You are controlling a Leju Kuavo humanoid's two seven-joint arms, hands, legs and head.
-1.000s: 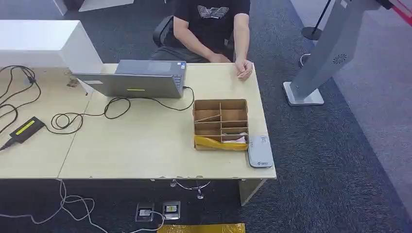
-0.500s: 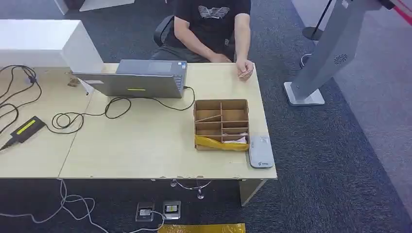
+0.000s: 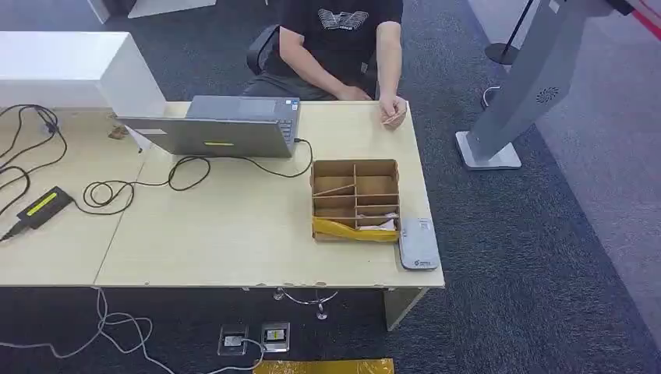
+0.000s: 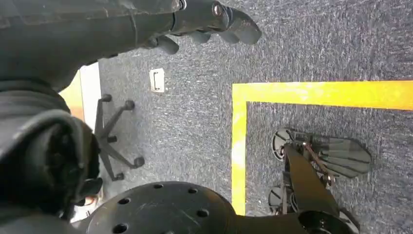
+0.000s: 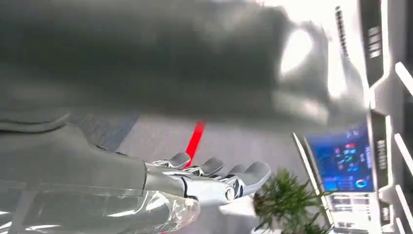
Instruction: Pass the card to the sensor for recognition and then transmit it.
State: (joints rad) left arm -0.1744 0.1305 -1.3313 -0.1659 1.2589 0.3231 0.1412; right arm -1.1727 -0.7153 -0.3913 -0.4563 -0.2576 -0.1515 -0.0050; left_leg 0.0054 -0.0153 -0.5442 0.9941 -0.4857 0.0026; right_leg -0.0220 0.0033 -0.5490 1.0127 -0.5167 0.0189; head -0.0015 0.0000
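No card has been taken up. The left hand [image 4: 204, 22] hangs over the carpeted floor, fingers loosely extended, nothing held; the right hand [image 5: 209, 183] is likewise unladen, fingers extended and apart. What appears to be the card [image 3: 379, 224] lies pale in the near right compartment of the cardboard divider box [image 3: 355, 199] on the tabletop [image 3: 234, 234], with the grey sensor [image 3: 418, 243] touching the box's right side. A right-hand approach from above is advised, pinching the card clear of the partitions.
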